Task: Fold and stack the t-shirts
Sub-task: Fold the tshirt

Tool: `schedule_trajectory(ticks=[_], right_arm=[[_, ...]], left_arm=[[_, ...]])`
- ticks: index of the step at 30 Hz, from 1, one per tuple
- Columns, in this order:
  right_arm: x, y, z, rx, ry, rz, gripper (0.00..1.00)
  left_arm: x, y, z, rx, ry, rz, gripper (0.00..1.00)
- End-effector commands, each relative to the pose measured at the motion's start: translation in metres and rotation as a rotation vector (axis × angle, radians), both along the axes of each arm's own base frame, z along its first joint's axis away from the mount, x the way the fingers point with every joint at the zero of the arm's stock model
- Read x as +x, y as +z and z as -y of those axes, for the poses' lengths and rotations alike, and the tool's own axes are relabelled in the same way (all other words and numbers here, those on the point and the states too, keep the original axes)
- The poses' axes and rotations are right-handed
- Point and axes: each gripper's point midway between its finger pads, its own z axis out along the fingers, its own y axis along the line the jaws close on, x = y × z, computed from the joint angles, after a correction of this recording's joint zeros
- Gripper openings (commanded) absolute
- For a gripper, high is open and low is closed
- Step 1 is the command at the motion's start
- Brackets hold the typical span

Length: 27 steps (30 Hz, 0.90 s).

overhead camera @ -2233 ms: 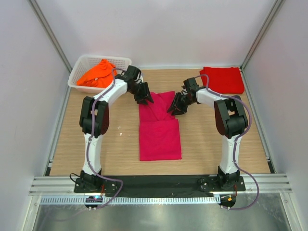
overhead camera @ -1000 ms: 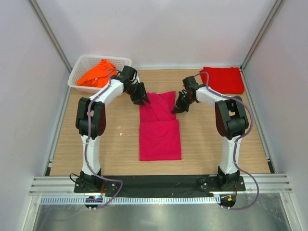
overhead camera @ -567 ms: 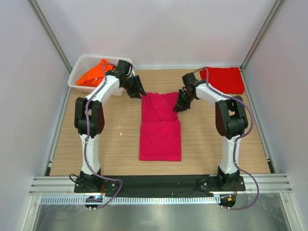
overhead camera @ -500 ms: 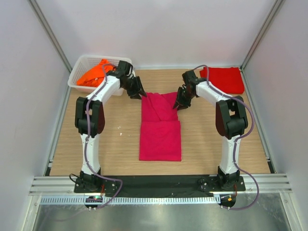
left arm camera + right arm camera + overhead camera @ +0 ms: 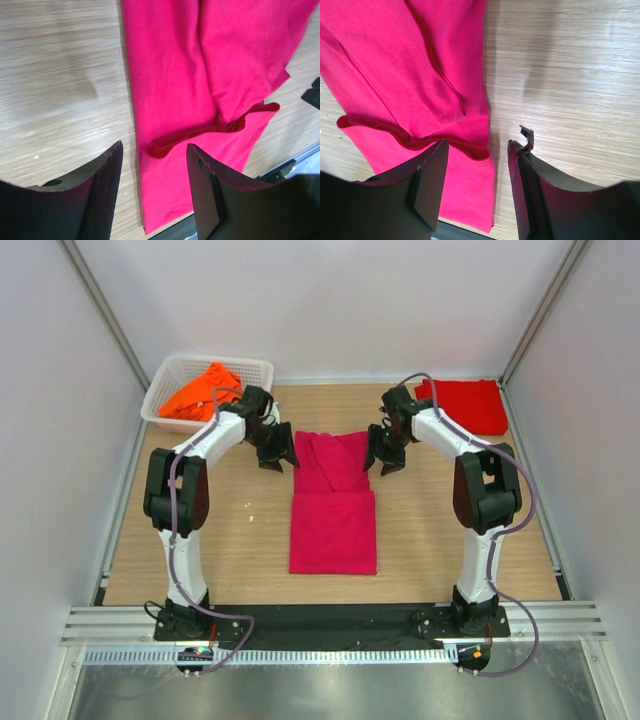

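The magenta-pink t-shirt [image 5: 333, 502] lies flat mid-table as a long strip with its far part folded over. My left gripper [image 5: 277, 455] hangs open just off its far left corner, nothing between the fingers; the pink cloth [image 5: 210, 75] lies below. My right gripper [image 5: 385, 457] stands open at the far right corner, also empty, above the cloth edge [image 5: 420, 85]. A folded red t-shirt [image 5: 465, 405] lies at the back right. The orange t-shirt [image 5: 200, 392] is bunched in the basket.
The white lattice basket [image 5: 250, 368] stands at the back left. Bare wooden tabletop [image 5: 450, 530] lies on both sides of the pink shirt. White walls with metal posts close in the table on three sides.
Both grippers moved apart at the pink shirt's far edge and opened wider. They now hang just outside its far corners.
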Motion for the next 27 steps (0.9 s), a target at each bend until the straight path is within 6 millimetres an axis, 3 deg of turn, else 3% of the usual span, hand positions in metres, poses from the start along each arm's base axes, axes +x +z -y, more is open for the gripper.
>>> schedule_trajectory(ticks=[1, 5, 11, 13, 16, 17, 19, 20, 21, 23, 27], right_arm=[[0.014, 0.028, -0.008, 0.062, 0.02, 0.085, 0.58], [0.021, 0.034, -0.012, 0.071, 0.008, 0.078, 0.58], [-0.004, 0.034, -0.004, 0.062, 0.058, 0.062, 0.59], [-0.025, 0.028, -0.002, 0.069, 0.072, 0.01, 0.59], [-0.064, 0.025, -0.002, 0.119, 0.066, -0.055, 0.6], [-0.086, 0.019, -0.001, 0.133, 0.063, -0.084, 0.61], [-0.112, 0.016, -0.001, 0.142, 0.054, -0.122, 0.63], [-0.134, 0.014, -0.003, 0.135, 0.068, -0.138, 0.63], [-0.144, 0.013, -0.002, 0.126, 0.067, -0.146, 0.63], [-0.171, 0.008, 0.0, 0.102, 0.079, -0.169, 0.64], [-0.203, 0.012, 0.004, 0.136, 0.048, -0.164, 0.64]], left_arm=[[0.015, 0.035, 0.003, -0.013, -0.045, 0.133, 0.55], [0.017, 0.035, 0.005, -0.008, -0.052, 0.116, 0.54], [-0.008, 0.024, 0.0, -0.007, -0.068, 0.069, 0.55], [-0.021, 0.025, 0.003, -0.035, -0.064, 0.038, 0.55], [-0.06, 0.017, 0.007, -0.035, -0.086, -0.028, 0.55], [-0.07, 0.016, 0.009, -0.027, -0.091, -0.038, 0.55], [-0.106, 0.008, 0.012, 0.002, -0.113, -0.076, 0.55], [-0.126, 0.002, 0.01, 0.005, -0.092, -0.113, 0.55], [-0.136, -0.007, 0.011, 0.016, -0.081, -0.149, 0.55], [-0.153, -0.002, 0.014, 0.013, -0.038, -0.149, 0.55], [-0.183, -0.002, 0.014, 0.025, 0.018, -0.165, 0.58]])
